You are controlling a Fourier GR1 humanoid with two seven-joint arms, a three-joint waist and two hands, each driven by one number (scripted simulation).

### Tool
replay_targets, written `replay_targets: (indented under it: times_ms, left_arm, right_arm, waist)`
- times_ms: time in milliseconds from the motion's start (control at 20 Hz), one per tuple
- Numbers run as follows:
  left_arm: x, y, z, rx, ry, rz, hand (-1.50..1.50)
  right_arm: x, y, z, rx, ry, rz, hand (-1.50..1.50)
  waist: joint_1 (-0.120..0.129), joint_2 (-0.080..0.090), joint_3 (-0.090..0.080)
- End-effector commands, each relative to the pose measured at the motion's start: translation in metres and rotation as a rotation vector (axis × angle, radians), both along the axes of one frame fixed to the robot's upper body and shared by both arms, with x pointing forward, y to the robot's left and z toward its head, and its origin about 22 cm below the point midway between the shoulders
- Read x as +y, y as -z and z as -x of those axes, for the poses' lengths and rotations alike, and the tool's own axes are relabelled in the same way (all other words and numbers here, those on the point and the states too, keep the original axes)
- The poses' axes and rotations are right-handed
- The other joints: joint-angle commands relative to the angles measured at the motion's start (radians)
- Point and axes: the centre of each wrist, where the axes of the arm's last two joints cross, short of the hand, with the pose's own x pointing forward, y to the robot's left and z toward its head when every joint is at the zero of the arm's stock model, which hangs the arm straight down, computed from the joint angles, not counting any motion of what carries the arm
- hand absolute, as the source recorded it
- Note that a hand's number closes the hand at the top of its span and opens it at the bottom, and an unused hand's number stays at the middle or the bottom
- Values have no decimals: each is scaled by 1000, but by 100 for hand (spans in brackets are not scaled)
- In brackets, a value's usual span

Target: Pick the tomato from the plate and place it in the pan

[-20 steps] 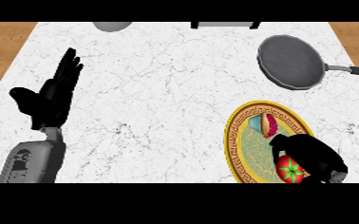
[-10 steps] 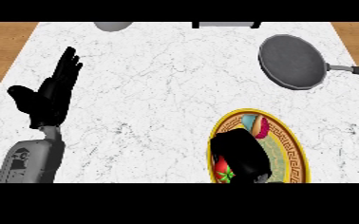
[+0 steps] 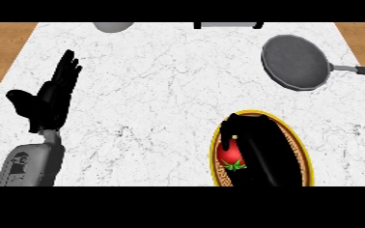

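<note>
Tomato [image 3: 230, 155] is at right hand, over plate [image 3: 215, 166], at approx. 5 o'clock on the counter [image 3: 171, 77]. Red, glossy, round, w/ green star-shaped calyx facing up at its near side. Only its left portion shows; rest is covered by right hand [image 3: 260, 149].

Right hand: lies over plate centre, fingers pointing toward 12 o'clock and bent round the tomato's far-left side. Fingers appear curved over the fruit, so judged closing on it; whether contact is complete cannot be told, as the hand hides the right side. Placement reads as a top-down grasp, prob. chosen because the plate's shallow rim blocks nothing from above.

Plate: round, yellow rim w/ dark patterned band inside; flat, low lip.

Pan [image 3: 296, 62]: at approx. 2 o'clock, well apart from plate. Dark grey, round, matte, handle running off toward 3 o'clock. It holds nothing visible.

Left hand [image 3: 50, 99]: at 9 o'clock, resting, fingers straight and up, holding nothing.

Counter: white marble w/ fine grey veining, smooth; wood-toned edges at both sides.
</note>
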Motion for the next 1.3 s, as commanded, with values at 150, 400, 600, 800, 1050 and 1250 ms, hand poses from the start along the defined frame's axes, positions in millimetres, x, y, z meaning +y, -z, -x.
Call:
replay_targets:
  times_ms: [150, 400, 600, 800, 1050, 1250]
  left_arm:
    - [9, -5, -10, 8, 8, 12, 0]
    - [-18, -4, 3, -13, -2, 6, 0]
    - [-11, -7, 3, -5, 33, -12, 0]
    - [-11, -7, -10, -11, 23, -1, 0]
    - [-22, -18, -3, -20, 55, 2, 0]
    - [-32, -13, -8, -30, 53, 5, 0]
  right_arm:
    - [-14, -42, -23, -106, 114, -174, 150]
    - [-69, -42, -51, -104, 184, -424, 150]
    - [-126, -34, -110, -125, 260, -430, 150]
    - [-177, -48, -141, -168, 325, -354, 150]
    - [-215, -11, -171, -222, 402, -206, 150]
    - [-231, 4, -191, -229, 427, -152, 150]
  waist:
    - [6, 3, 0]
    - [10, 3, 1]
    - [24, 8, 2]
    - [18, 11, 1]
    - [58, 22, 3]
    - [62, 26, 3]
